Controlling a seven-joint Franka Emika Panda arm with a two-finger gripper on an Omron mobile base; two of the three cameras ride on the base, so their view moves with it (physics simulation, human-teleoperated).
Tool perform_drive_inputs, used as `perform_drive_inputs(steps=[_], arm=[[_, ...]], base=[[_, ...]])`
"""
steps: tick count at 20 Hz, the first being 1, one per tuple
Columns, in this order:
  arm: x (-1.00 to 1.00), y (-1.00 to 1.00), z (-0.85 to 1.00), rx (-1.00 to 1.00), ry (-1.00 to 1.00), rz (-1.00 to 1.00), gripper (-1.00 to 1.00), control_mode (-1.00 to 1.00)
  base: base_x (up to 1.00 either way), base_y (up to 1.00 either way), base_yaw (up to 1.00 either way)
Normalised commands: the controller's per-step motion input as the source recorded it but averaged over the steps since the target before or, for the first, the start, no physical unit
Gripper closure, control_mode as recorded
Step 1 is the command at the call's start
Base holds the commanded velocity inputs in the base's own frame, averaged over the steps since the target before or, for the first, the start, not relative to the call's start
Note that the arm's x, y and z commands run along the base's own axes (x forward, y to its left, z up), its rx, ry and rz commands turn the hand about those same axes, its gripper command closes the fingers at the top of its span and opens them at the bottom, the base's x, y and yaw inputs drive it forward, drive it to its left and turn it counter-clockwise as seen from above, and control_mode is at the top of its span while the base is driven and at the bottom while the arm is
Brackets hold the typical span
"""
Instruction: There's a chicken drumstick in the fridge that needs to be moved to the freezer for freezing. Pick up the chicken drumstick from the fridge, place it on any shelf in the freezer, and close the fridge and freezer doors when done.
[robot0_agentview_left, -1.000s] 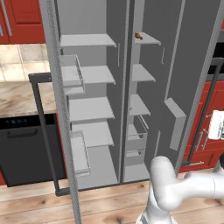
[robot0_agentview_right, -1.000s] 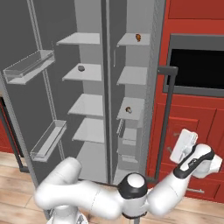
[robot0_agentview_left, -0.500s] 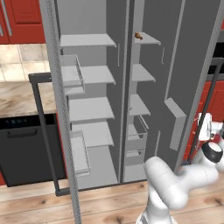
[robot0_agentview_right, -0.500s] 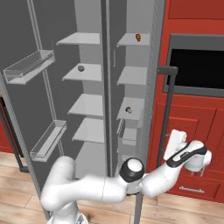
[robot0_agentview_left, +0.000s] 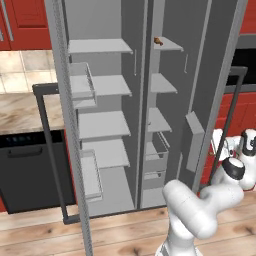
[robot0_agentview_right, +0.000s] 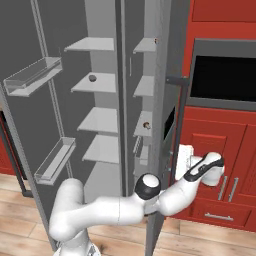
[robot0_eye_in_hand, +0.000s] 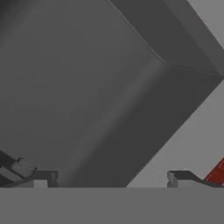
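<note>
jaws spread wide and empty, close against the grey fridge door (robot0_agentview_right: 167, 75) — chicken drumstick (robot0_agentview_left: 158, 41) on a top shelf.

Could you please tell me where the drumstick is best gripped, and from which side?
Grip the drumstick across its middle, coming in level from the open front. It lies on the top shelf of the right compartment, nearer the right wall, so the sides and back are walled. It is too small here to tell the bone end, so set the jaws' angle closer up.

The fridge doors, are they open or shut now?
Open. Both doors stand swung out, and the shelves inside show.
</note>
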Motion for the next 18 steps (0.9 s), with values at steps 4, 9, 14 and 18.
perform_drive_inputs(steps=[4, 9, 14, 18], arm=[[-0.20, 1.00, -0.11, 0.19, 0.00, 0.17, -1.00, -1.00], [-0.19, 1.00, -0.20, 0.27, -0.12, 0.02, -1.00, -1.00], [-0.30, 1.00, -0.28, 0.32, -0.36, -0.09, -1.00, -1.00], [-0.01, 1.00, -0.14, 0.19, -0.33, -0.37, -1.00, -1.00]], base=[[0.00, 0.00, 0.00], [0.00, 0.00, 0.00], [0.00, 0.00, 0.00], [0.00, 0.00, 0.00]])
